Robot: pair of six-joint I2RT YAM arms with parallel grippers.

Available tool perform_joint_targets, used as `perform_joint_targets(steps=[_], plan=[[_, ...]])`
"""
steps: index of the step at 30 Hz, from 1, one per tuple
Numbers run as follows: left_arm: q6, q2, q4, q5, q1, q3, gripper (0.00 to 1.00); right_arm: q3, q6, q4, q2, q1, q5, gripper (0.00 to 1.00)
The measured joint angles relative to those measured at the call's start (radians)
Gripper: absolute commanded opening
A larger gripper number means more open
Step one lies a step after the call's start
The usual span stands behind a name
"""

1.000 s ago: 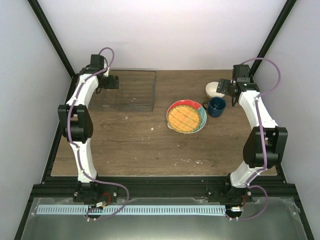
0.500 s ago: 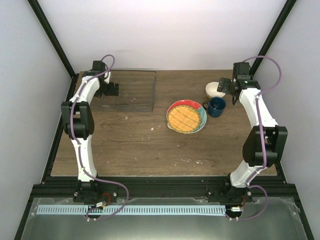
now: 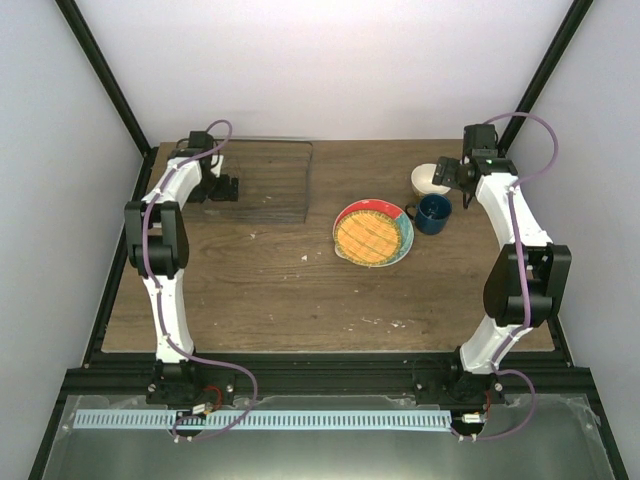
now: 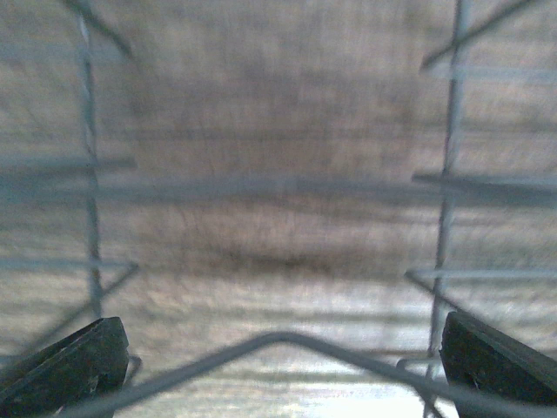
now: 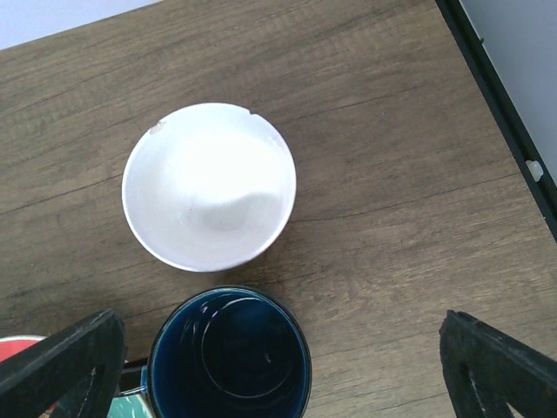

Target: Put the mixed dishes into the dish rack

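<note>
Wooden desk. Dish rack sits at the far left corner, with left fingers spread wide down among its wires, gripping nothing. Yellow-orange grid-patterned plate lies stacked on red plate with teal flower, right of centre. Dark blue mug stands just beside the stack; small cream bowl is behind it, near the far right corner. Right fingers are wide apart above both, empty.

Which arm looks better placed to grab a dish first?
Right. The right claw hangs open above the small cream bowl and dark blue mug; the left claw is in the dish rack, away from the dishes.
</note>
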Motion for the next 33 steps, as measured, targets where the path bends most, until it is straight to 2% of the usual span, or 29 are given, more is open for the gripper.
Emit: perform_joint_targets(steps=[16, 33], plan=[[-0.053, -0.178, 0.06, -0.039, -0.082, -0.329, 1.0, 0.169, -0.013, -0.035, 0.11, 0.0, -0.034, 1.0], [-0.158, -0.483, -0.026, -0.011, -0.16, -0.62, 1.0, 0.349, -0.069, -0.059, 0.231, 0.001, -0.039, 1.0]])
